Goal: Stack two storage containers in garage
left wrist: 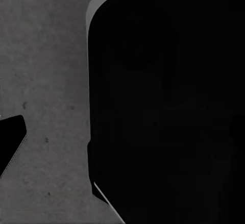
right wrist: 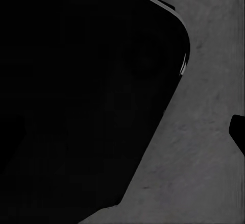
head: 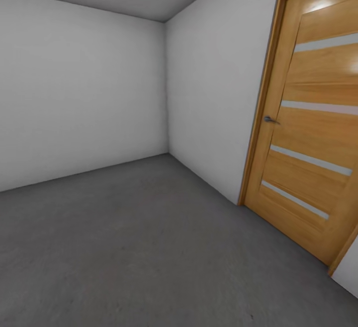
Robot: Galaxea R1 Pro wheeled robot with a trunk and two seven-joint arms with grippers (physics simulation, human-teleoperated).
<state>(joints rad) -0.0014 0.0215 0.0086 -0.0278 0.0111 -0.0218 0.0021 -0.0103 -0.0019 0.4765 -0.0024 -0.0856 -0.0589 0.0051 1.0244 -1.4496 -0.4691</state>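
head: wooden door (head: 308, 118); wrists: concrete floor (left wrist: 46, 81).

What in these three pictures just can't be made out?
- Honey-wood door with frosted strips, head view: its right and top parts are cut off by the picture's edge.
- Left wrist view: a large black rounded shape hides most of the dark grey concrete floor; what it is stays unclear.
- Right wrist view: a similar black mass blocks the floor.

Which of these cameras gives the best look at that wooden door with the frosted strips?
The head view: the door stands at the right with its frame, handle and four frosted strips plain to see. The two wrist views look down on grey concrete floor past dark robot bodywork, with nothing of the door in them.
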